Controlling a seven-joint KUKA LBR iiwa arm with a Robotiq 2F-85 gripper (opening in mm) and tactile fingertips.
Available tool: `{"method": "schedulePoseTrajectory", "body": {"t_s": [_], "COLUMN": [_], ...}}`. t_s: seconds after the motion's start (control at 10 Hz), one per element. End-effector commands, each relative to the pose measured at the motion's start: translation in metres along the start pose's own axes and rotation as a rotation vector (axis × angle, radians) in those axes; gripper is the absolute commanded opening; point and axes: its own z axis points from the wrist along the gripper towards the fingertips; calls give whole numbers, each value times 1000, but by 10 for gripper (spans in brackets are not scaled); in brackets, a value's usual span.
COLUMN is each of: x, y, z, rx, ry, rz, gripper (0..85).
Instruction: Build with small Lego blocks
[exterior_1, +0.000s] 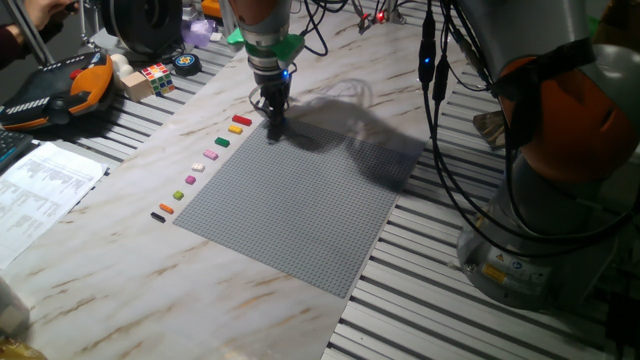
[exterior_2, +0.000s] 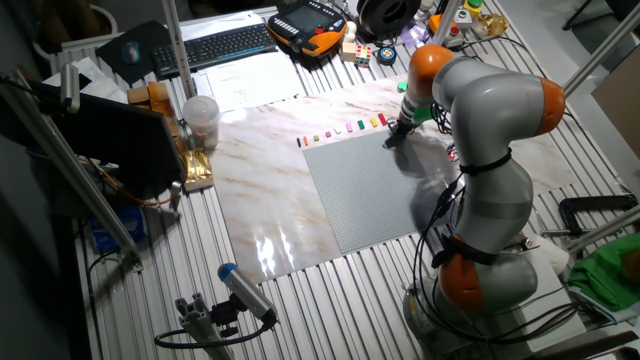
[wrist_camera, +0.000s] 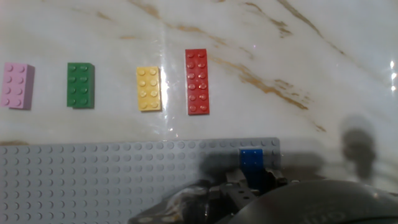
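My gripper stands upright over the far corner of the grey baseplate, its tip down on the plate. In the hand view its dark fingertips sit close around a blue brick at the plate's edge. On the marble beside the plate lies a row of small Lego blocks: red, yellow, green and pink. The row runs on to an orange and a black brick. It also shows in the other fixed view, next to the gripper.
A Rubik's cube, a black and orange pendant and papers lie at the left. Black cables hang at the right near the arm's base. A keyboard and a cup stand beyond the marble.
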Motion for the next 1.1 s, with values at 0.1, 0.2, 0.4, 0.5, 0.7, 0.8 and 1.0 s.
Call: {"method": "schedulePoseTrajectory", "body": {"t_s": [0.1, 0.2, 0.4, 0.5, 0.7, 0.8, 1.0], "x": [0, 0, 0, -1, -2, -2, -3], "y": [0, 0, 0, 0, 1, 0, -3], "z": [0, 0, -1, -1, -2, -3, -4], "rx": [6, 7, 7, 9, 12, 15, 21], "ry": [-10, -11, -13, -13, -13, -15, -16], "rz": [7, 8, 8, 10, 10, 9, 10], "gripper": [367, 430, 433, 437, 443, 443, 443]}}
